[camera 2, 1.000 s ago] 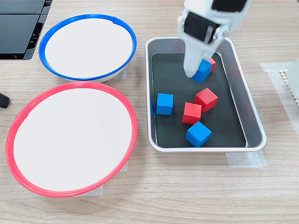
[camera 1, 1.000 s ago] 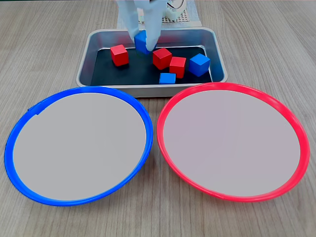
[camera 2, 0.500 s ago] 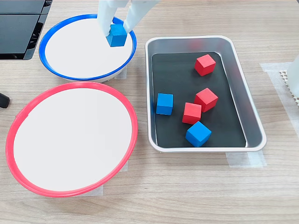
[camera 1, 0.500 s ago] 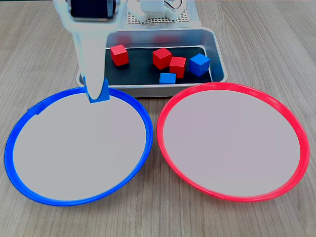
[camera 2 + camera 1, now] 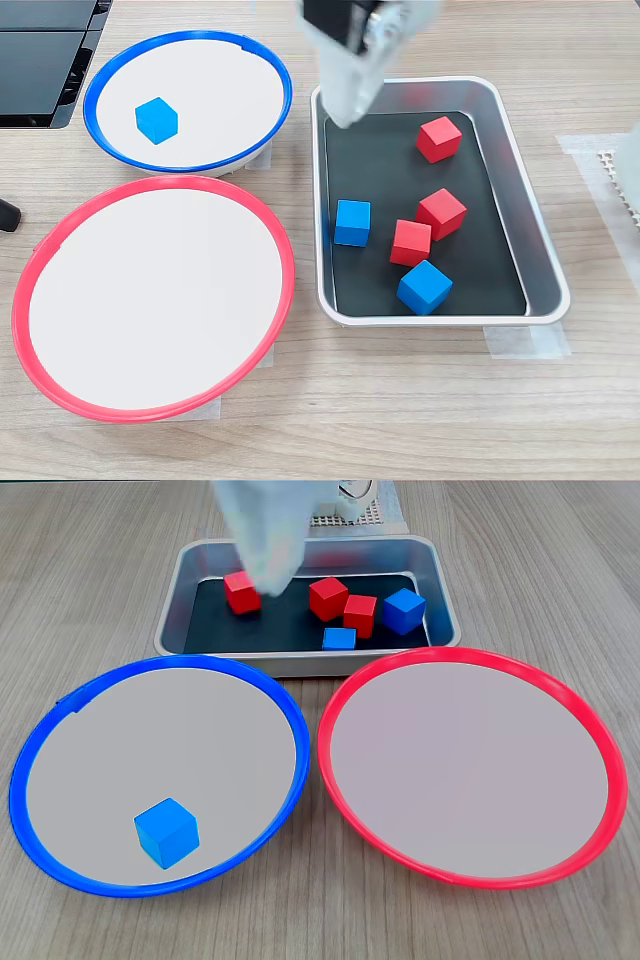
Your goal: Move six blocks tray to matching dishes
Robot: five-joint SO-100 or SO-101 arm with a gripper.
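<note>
You see one blue block resting alone in the blue-rimmed dish, lower left of its floor, near the rim. The red-rimmed dish holds nothing. The tray at upper right carries three red and two blue blocks. The blurred fingers hang over the tray's upper-left corner, holding nothing; you cannot tell their opening.

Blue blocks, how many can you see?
3. One blue block lies in the blue-rimmed dish. Two are in the tray: one at its right end, one by the near rim. None seem hidden.
</note>
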